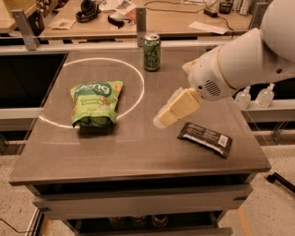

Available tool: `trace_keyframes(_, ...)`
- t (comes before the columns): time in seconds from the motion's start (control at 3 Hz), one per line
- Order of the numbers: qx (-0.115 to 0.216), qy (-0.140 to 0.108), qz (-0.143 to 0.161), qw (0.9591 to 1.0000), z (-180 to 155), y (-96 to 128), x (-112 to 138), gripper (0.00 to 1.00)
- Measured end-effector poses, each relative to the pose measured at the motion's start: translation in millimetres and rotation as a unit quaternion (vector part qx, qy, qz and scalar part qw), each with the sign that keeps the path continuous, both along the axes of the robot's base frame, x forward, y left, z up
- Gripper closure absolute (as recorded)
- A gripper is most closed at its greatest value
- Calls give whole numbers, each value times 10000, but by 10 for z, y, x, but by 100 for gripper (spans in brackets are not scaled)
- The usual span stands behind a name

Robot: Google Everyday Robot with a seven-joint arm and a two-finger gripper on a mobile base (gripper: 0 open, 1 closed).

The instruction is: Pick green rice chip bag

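My claw [162, 120] hangs over the table [138, 156], in front of the green drink can [151, 52] on the camera's side and a little to its right. It hovers above the bare top and touches nothing. From this angle I cannot tell whether it is spread or pressed together; I see only its pale yellow block slanting down and to the left. My white arm [244, 60] reaches in from the right, and its round wrist housing sits to the right of the can and nearer the camera.

The green rice chip bag [94, 103] lies flat on the table, left of the can and nearer the camera, well apart from it. Its white lettering and pale yellow-orange patch face up, and its top edge points toward the can's end of the table. It lies well to the left of my claw, with open tabletop between us.

1 white ring [142, 87] is marked on the tabletop. The can stands upright just outside the ring's far right arc. The bag lies inside the ring, with its lower end on the near arc.

1 flat black wrapper [205, 138] lies in front of the can and further right than my claw, near the table's right edge, at a slant. It lies apart from my claw.

Right of the can, beyond the table's edge, 2 small clear bottles [243, 97] stand on a lower ledge. Behind the can runs a wooden desk [175, 20] with a pair of headphones [87, 9] on it.
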State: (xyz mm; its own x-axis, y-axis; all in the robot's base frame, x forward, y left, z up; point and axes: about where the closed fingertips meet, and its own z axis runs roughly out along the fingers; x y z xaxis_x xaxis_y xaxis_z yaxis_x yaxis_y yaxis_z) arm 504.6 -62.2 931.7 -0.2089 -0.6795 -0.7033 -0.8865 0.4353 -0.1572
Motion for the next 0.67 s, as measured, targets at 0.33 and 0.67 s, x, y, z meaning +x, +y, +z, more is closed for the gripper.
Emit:
trace_keyframes(0.33,-55,-22,-72,10000,22,9,-15,0)
trace_keyframes(0.67,-92,-95,-18,9999,-75,189,53,0)
